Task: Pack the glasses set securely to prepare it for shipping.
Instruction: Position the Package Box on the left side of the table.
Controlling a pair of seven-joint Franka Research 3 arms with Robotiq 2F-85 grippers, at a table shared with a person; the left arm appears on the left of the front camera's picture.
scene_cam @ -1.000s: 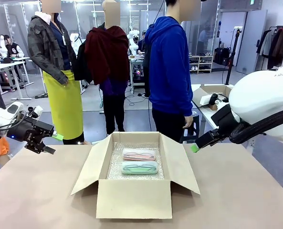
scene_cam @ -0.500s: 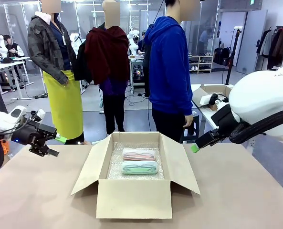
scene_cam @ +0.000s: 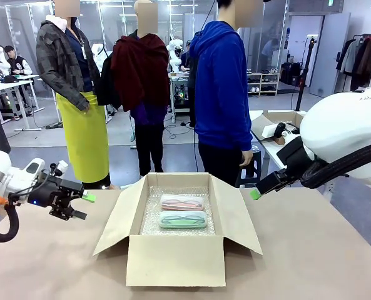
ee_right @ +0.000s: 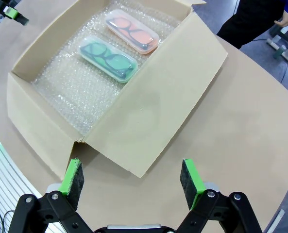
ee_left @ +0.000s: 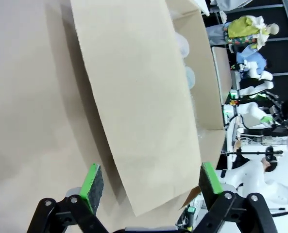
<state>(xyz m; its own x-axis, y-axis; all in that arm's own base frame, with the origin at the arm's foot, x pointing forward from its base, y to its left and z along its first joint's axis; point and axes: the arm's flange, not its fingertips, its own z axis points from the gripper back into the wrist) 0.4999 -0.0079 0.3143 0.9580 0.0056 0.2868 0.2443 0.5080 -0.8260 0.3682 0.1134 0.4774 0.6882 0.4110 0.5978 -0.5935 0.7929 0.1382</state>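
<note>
Pale pink eyeglass case and mint green eyeglass case lie on bubble wrap inside open brown cardboard box. Flaps unclosed; left end effector at box's 9 o'clock, right end effector, both jaws apart, empty.

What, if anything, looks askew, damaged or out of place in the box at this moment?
Nothing stands out. The pink case and green case lie side by side, flat on the bubble wrap inside the open cardboard box. The flaps look undamaged, and both tools, left and right, are open and empty.
</note>
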